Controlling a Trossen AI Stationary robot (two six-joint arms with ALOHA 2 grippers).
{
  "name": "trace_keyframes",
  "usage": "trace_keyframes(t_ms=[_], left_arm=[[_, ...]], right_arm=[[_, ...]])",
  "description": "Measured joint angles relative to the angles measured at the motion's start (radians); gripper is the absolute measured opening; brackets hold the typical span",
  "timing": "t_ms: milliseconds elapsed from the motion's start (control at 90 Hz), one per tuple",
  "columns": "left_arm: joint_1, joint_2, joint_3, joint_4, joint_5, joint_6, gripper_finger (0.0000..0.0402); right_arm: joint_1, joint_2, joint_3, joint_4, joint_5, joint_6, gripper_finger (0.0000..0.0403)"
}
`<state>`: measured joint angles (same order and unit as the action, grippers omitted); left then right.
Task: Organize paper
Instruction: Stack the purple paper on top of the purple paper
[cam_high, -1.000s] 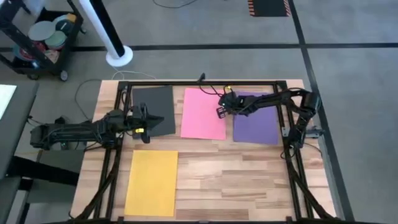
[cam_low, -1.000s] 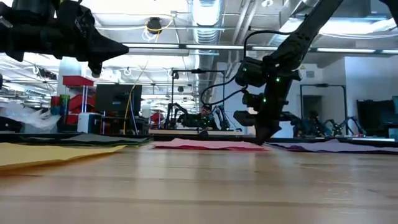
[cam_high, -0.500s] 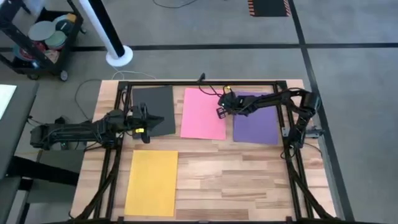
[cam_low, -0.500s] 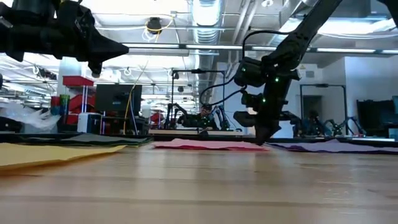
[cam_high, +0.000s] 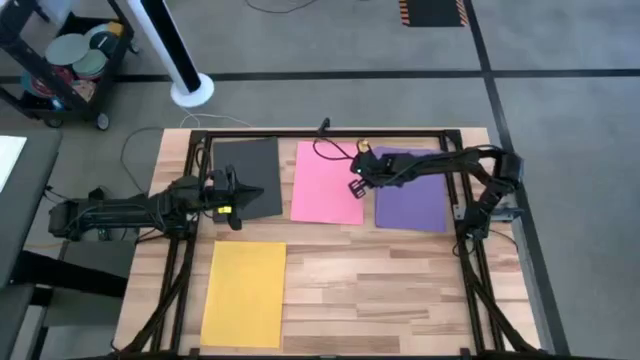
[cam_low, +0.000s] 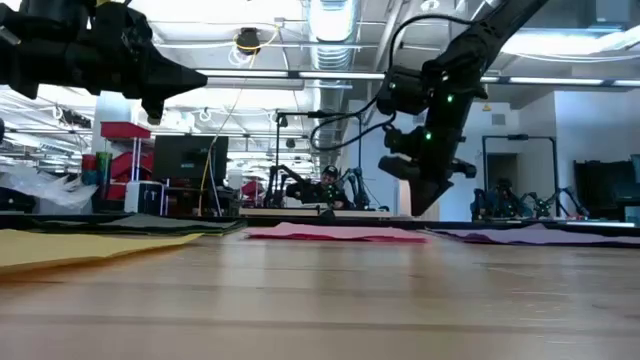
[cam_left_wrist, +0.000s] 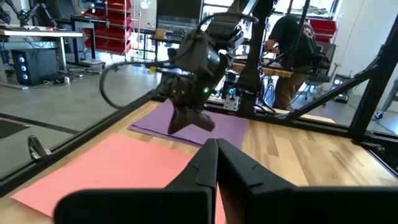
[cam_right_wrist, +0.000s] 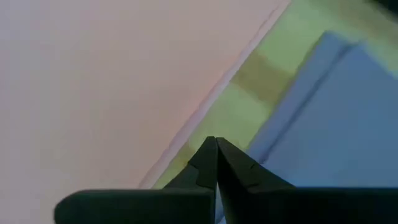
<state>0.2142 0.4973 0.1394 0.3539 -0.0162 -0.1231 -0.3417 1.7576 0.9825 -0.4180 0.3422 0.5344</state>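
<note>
The right gripper hangs above the strip of bare wood between the pink sheet and the purple sheet. Its two fingers are pressed together and hold nothing. The low view shows what the high view cannot: the tip is up in the air, clear of the paper. The right wrist view looks down past the closed fingers at the pink sheet's edge, the wood gap and the purple sheet.

The left gripper waits over the near edge of the black sheet, on the far side of that sheet from the pink one. Its fingers are closed too, and empty. Its wrist view shows the other arm's gripper past the pink sheet.

The yellow sheet lies alone, well apart from the pink sheet, nearer the front of the wooden table. A black frame runs around the table.

Beyond the table, the floor is grey with dark lines. A cart and a white pole base stand there. A person stands in the room behind the purple sheet.
</note>
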Motion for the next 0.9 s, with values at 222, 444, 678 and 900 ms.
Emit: trace_keyframes(t_ms=[222, 444, 678, 900], left_arm=[[0.0, 0.0, 0.0, 0.0, 0.0, -0.014, 0.0], [0.0, 0.0, 0.0, -0.005, 0.0, -0.017, 0.0], [0.0, 0.0, 0.0, -0.006, 0.001, -0.023, 0.0], [0.0, 0.0, 0.0, -0.005, 0.001, -0.021, 0.0]], right_arm=[[-0.017, 0.09, 0.008, -0.025, -0.007, 0.019, 0.0], [-0.029, 0.047, 0.0, -0.096, 0.0, 0.015, 0.0], [-0.053, 0.016, -0.002, -0.194, 0.026, -0.009, 0.0], [-0.016, -0.017, -0.001, -0.163, 0.05, -0.02, 0.0]])
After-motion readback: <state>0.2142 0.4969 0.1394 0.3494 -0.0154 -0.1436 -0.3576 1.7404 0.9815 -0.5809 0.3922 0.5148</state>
